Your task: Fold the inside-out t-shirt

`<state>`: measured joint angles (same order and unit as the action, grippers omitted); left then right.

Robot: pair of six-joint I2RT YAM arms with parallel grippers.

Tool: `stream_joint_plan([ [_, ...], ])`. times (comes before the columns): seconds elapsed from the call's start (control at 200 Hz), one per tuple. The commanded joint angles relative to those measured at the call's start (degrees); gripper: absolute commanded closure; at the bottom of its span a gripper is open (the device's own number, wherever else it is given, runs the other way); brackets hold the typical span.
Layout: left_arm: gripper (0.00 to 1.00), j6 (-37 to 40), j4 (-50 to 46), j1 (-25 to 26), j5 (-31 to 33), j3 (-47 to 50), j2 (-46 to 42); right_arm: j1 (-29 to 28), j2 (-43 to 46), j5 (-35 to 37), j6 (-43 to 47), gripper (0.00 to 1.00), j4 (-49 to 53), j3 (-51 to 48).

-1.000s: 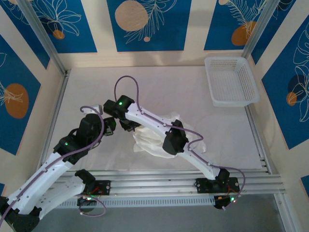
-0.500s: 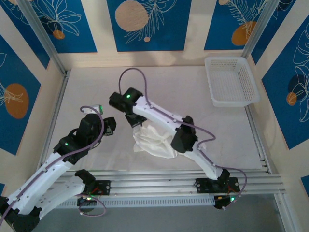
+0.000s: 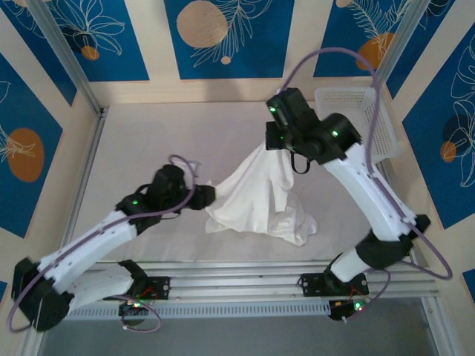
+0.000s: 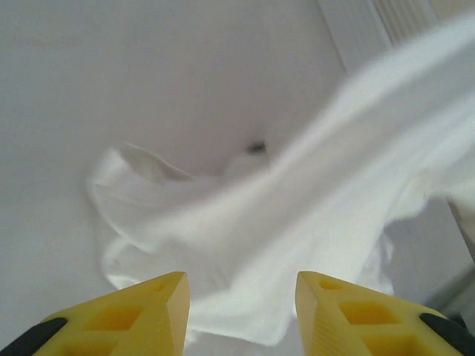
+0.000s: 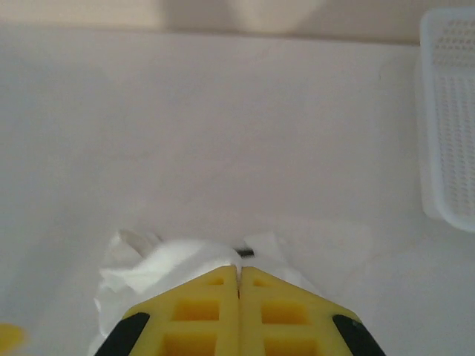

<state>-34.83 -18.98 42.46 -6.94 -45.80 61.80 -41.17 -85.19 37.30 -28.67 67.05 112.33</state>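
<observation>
Here, the right gripper [image 3: 277, 145], its yellow fingers [image 5: 208, 308] pressed tight together, pinches the white t-shirt [image 3: 256, 196] by one peak and holds it up over the white table [image 3: 141, 141]. The cloth hangs like a tent, its lower folds bunched on the surface near the front rail. The left gripper [image 3: 210, 196] sits low at the shirt's left edge, jaws parted and gripping nothing, the cloth just beyond them. A white lattice basket [image 3: 375, 122] stands in the far right corner
</observation>
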Motion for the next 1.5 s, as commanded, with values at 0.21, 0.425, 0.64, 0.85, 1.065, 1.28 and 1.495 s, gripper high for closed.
stream_joint_plan([
  [0.21, 0.17, 3.45, 4.24, 8.82, 2.53, 0.17, 17.28, 3.5, 7.31, -9.95, -1.66, 1.0, -17.34, -12.88],
  [0.425, 1.0, 2.69, 3.37, 7.92, 10.42, -1.02, 20.09, 8.8, 14.55, -11.61, -7.71, 1.0, -17.97, -21.14],
  [0.64, 1.0, 4.15, 2.55, -0.81, 5.0, -3.32, 11.31, 12.16, 19.06, -17.05, -8.53, 1.0, -19.94, -22.01],
  [0.85, 0.76, 12.39, 5.21, -4.92, -12.13, -7.94, 9.24, 12.2, 19.32, -19.36, -7.99, 1.0, -23.43, -21.93],
  [1.065, 0.13, 8.57, 1.82, -3.17, -1.61, -2.58, 13.26, 12.17, 18.04, -22.06, -8.12, 1.0, -23.31, -21.94],
  [1.28, 0.01, 3.19, 9.41, -3.17, -2.8, 2.81, 20.67, 12.16, 17.32, -22.9, -7.76, 1.0, -22.83, -21.83],
  [1.495, 1.0, -0.67, 17.48, -3.25, -7.94, 0.82, 25.69, 11.92, 17.31, -22.48, -8.34, 1.0, -21.86, -21.44],
])
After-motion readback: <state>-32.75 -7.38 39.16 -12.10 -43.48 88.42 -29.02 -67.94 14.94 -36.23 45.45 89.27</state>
